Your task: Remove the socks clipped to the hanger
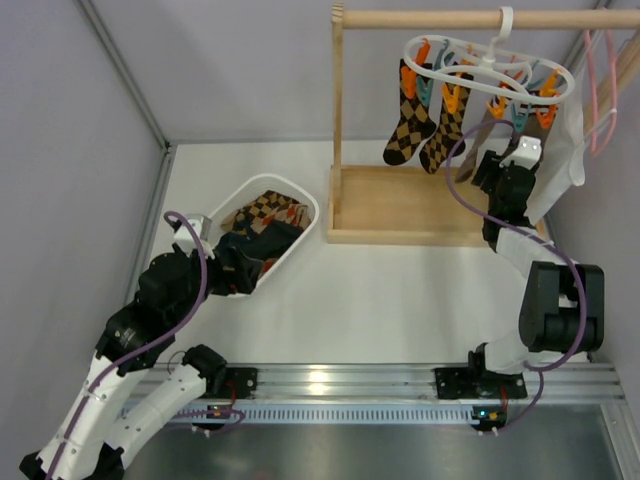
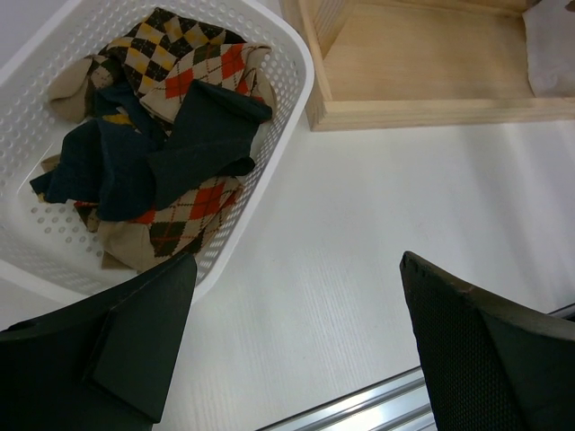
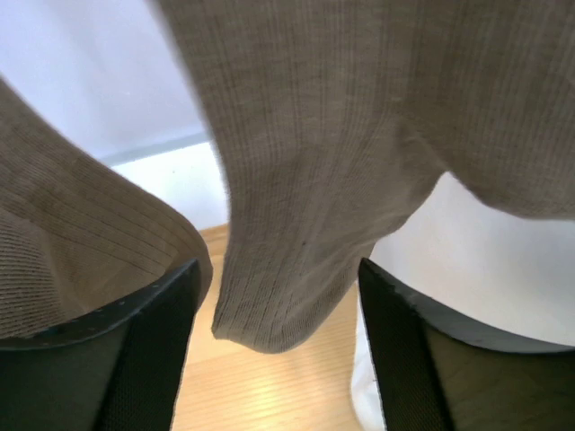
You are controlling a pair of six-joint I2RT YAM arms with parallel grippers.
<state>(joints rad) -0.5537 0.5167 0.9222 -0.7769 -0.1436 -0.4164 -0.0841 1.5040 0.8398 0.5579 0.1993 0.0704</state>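
Note:
The white oval hanger (image 1: 490,62) hangs by its hook from the wooden rail, with orange and teal clothespins. Two argyle socks (image 1: 412,118) hang clipped at its left. A tan ribbed sock (image 3: 305,180) hangs between the open fingers of my right gripper (image 3: 274,296), its toe end level with the fingertips; a second tan sock (image 3: 72,242) drapes at the left. In the top view my right gripper (image 1: 505,165) is raised under the hanger's right side. My left gripper (image 2: 292,305) is open and empty above the table, beside the white basket (image 2: 269,40) of removed socks (image 2: 171,135).
The wooden rack base (image 1: 400,205) lies under the hanger. A white cloth garment (image 1: 565,150) and a thin pink hanger (image 1: 600,90) hang at the far right. The basket (image 1: 300,200) sits left of the rack. A metal rail (image 1: 330,385) runs along the near edge.

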